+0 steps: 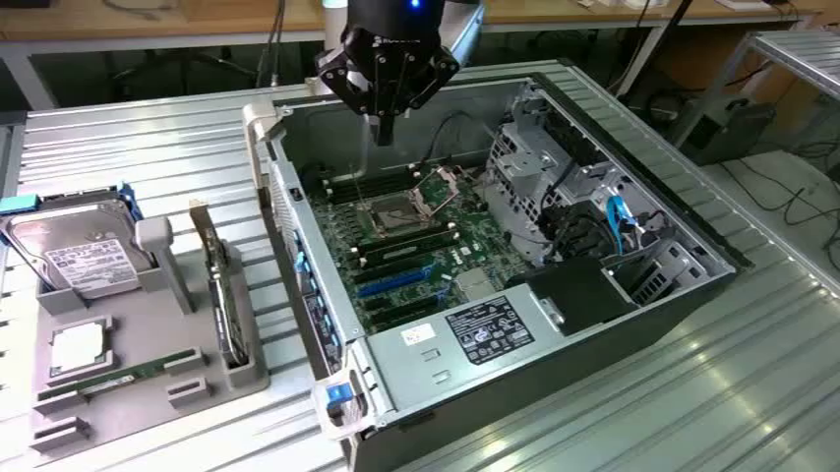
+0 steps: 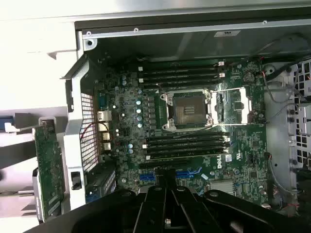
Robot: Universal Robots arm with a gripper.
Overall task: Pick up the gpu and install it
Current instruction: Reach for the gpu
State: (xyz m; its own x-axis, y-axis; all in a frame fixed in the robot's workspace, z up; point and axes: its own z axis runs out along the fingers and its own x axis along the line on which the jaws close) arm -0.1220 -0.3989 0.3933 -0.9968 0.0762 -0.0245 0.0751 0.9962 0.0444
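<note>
The gpu (image 1: 218, 295) stands on its edge in a slot of the grey holder tray (image 1: 148, 332) at the exterior view's left, beside the open computer case (image 1: 278, 177). In the wrist view the gpu (image 2: 48, 167) is a green card with its broad face showing, outside the case wall. My gripper (image 1: 382, 133) hangs over the back of the case, above the motherboard (image 1: 407, 246), well away from the gpu. Its fingers (image 2: 154, 204) are shut with nothing between them, and they point down at the motherboard (image 2: 126, 111) near the blue slots (image 2: 189, 173).
The tray also holds a silver hard drive (image 1: 77, 258), a square processor chip (image 1: 79, 346) and a thin RAM stick (image 1: 121, 378). Inside the case are an open processor socket (image 2: 189, 109), a metal drive cage (image 1: 532, 182) and a power supply (image 1: 493, 329). Everything rests on a ribbed metal table (image 1: 132, 157).
</note>
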